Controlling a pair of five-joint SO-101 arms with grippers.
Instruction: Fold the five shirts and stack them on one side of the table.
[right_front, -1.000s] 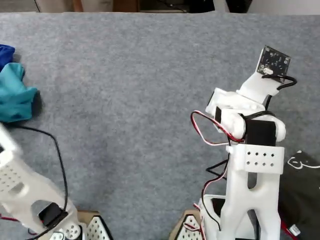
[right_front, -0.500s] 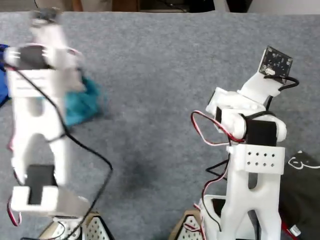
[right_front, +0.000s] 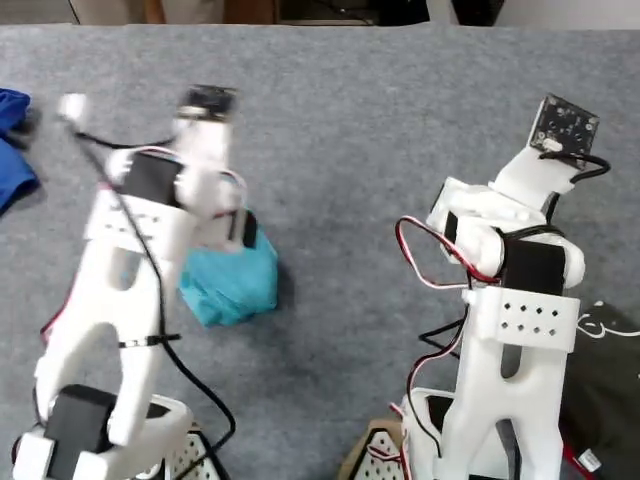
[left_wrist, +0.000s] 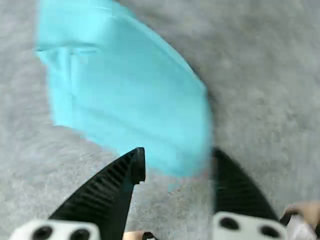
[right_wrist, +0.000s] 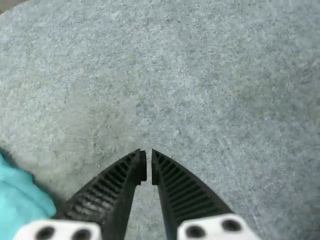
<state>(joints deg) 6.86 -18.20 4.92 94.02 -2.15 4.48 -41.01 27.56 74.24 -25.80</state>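
Note:
A crumpled teal shirt (right_front: 235, 282) lies on the grey table left of centre. My left gripper (right_front: 240, 228) hangs over its far edge. In the left wrist view the left gripper (left_wrist: 175, 162) is open, its fingers (left_wrist: 127, 172) wide apart, and the near edge of the teal shirt (left_wrist: 125, 100) reaches in between the tips. My right gripper (right_wrist: 149, 165) is shut over bare table with nothing in it, and a corner of the teal shirt (right_wrist: 20, 200) shows beside it. A dark blue shirt (right_front: 12, 150) lies at the table's left edge. A black shirt (right_front: 600, 380) lies at the front right.
The right arm (right_front: 510, 290) stands upright at the right front, next to the black shirt. Grey felt (right_front: 340, 130) covers the table. The arms' bases (right_front: 190, 455) sit at the front edge. Red and black cables hang from both arms.
My left arm swung from the front left corner out to the left edge, then toward the centre, and the teal shirt came with it. The right arm barely moved.

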